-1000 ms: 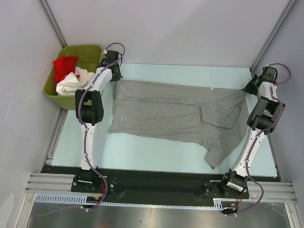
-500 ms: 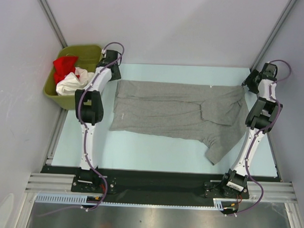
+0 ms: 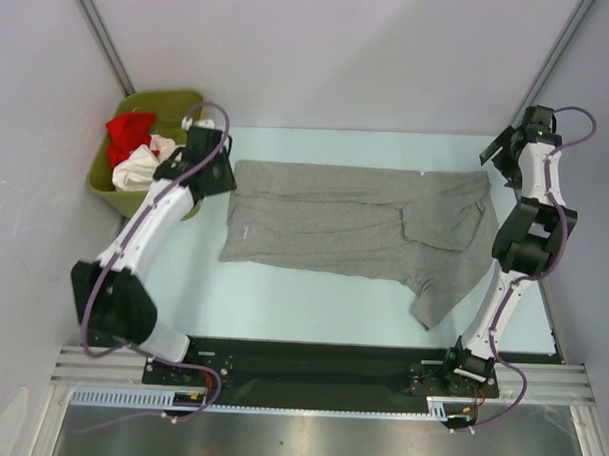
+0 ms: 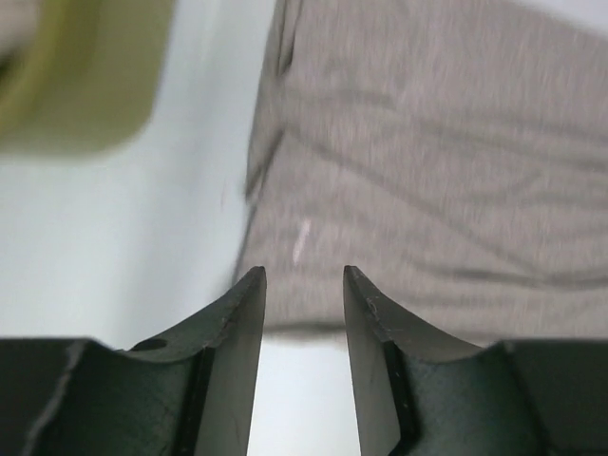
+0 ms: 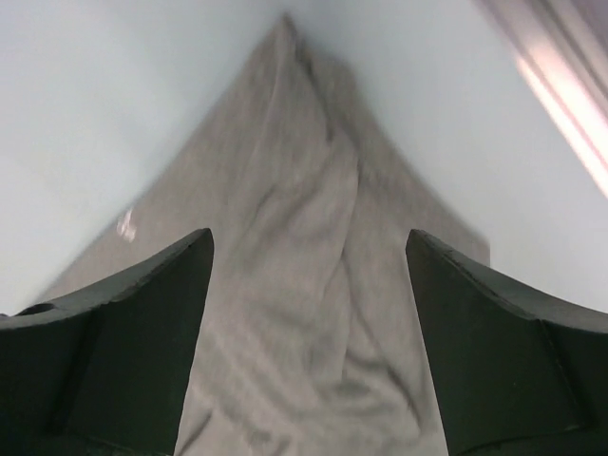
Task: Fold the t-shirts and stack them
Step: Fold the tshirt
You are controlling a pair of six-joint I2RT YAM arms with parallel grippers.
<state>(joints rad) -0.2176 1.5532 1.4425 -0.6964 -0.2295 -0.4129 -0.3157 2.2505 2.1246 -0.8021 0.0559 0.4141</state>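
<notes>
Two grippers stood with jaws parted and nothing between them. The left gripper (image 4: 304, 275) hung over the left edge of the grey t-shirt (image 3: 355, 225), and the right gripper (image 5: 309, 237), spread wider, hung over its far-right tip.

The shirt lay across the far half of the tabletop (image 3: 302, 308), rumpled, with one flap trailing toward the near-right corner. A fold started from there would likely have trapped those creases. A pinch catching only the top layer could have dragged the cloth askew. The left arm worked close to the olive-green bin (image 3: 179, 104), so a wide swing might have knocked it.

That bin sat at the tabletop's far-left corner and held a red t-shirt (image 3: 128, 132) and a white t-shirt (image 3: 142, 167), both bunched and unfolded.
</notes>
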